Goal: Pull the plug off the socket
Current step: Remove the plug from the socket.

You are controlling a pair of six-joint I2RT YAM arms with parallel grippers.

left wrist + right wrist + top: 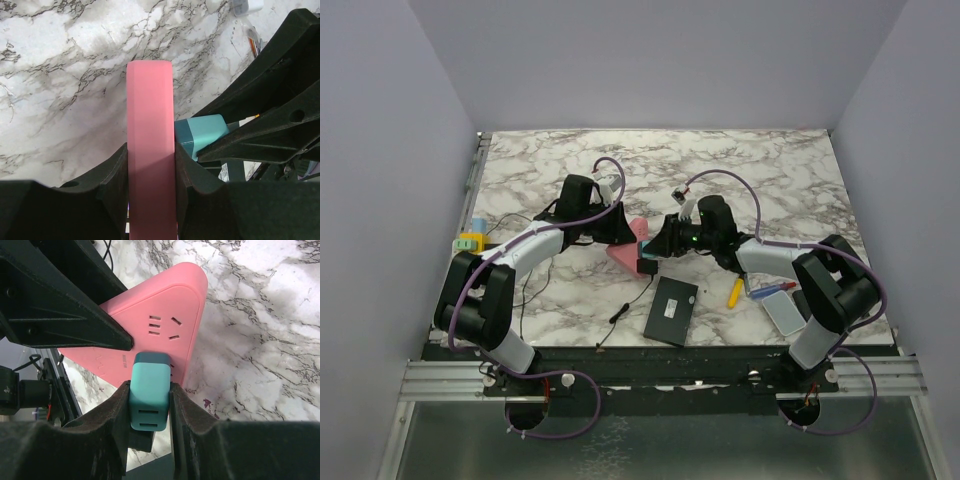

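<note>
The socket [625,250] is a pink triangular block held tilted above the marble table. My left gripper [150,150] is shut on its edge, which runs up between the two fingers as a pink bar [150,110]. The plug [149,395] is a teal cube with two slots in its near face. Its darker end sits against the socket's slotted face [165,325]. My right gripper [149,390] is shut on the plug's sides. In the left wrist view the plug [202,132] shows just right of the socket. From above, the two grippers [615,228] [655,245] meet at the table's middle.
A flat black box [671,311] lies near the front edge, below the grippers. A yellow piece [734,292], a pen [770,290] and a white device [785,312] lie at the right front. Yellow and teal blocks [472,240] sit at the left edge. A thin black cable [625,310] trails forward.
</note>
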